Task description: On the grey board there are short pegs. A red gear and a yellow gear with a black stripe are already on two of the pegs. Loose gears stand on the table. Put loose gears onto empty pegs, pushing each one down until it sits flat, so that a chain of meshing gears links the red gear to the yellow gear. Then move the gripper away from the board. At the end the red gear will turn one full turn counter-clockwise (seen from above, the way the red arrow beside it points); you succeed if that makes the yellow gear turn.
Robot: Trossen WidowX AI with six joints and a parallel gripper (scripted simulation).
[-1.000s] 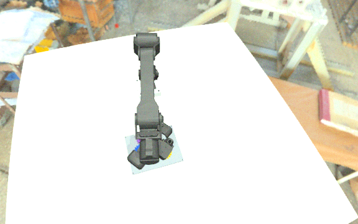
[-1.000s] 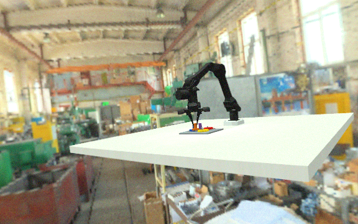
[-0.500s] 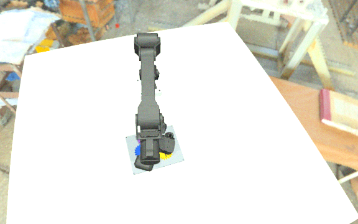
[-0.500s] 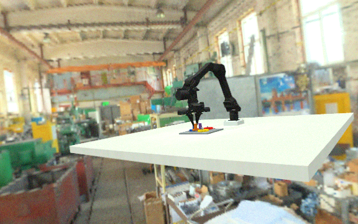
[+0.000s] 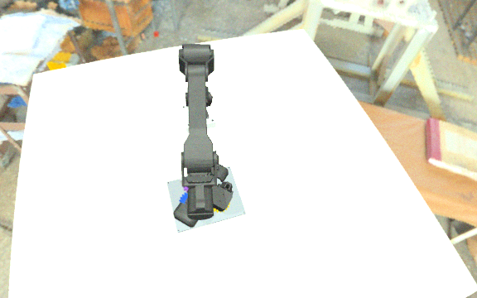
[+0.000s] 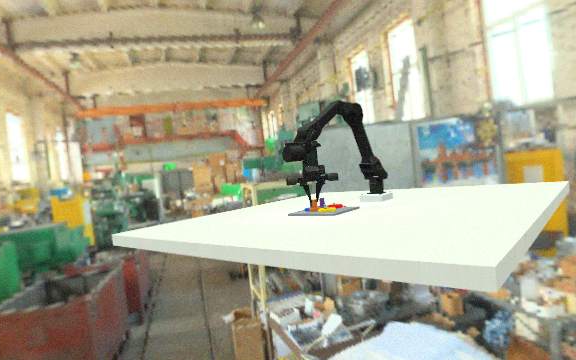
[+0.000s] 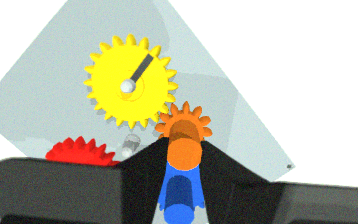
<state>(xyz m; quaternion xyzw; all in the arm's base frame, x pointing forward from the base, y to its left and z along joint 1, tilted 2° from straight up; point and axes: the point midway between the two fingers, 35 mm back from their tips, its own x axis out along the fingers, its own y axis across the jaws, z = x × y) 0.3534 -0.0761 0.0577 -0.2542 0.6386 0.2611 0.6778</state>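
Note:
My gripper (image 7: 184, 145) (image 6: 314, 199) is shut on the orange gear's upright handle, low over the grey board (image 7: 200, 85) (image 5: 238, 207) (image 6: 348, 210). The orange gear (image 7: 184, 119) (image 6: 314, 207) is right beside the yellow gear (image 7: 105, 95) (image 6: 327, 210), their teeth very close; whether it sits flat is unclear. The yellow gear has a black stripe. The red gear (image 7: 80, 151) (image 6: 335, 205) is partly hidden by a finger. A blue gear (image 7: 178, 212) (image 5: 183, 198) with a handle is on the board behind the orange one. A purple gear's handle (image 6: 322, 202) (image 5: 185, 189) stands near the blue gear.
A bare peg (image 7: 131, 144) stands between the red and yellow gears, left of the held handle in the wrist view. The arm covers much of the board in the top view. The white table (image 5: 305, 207) (image 6: 393, 235) surrounds the board.

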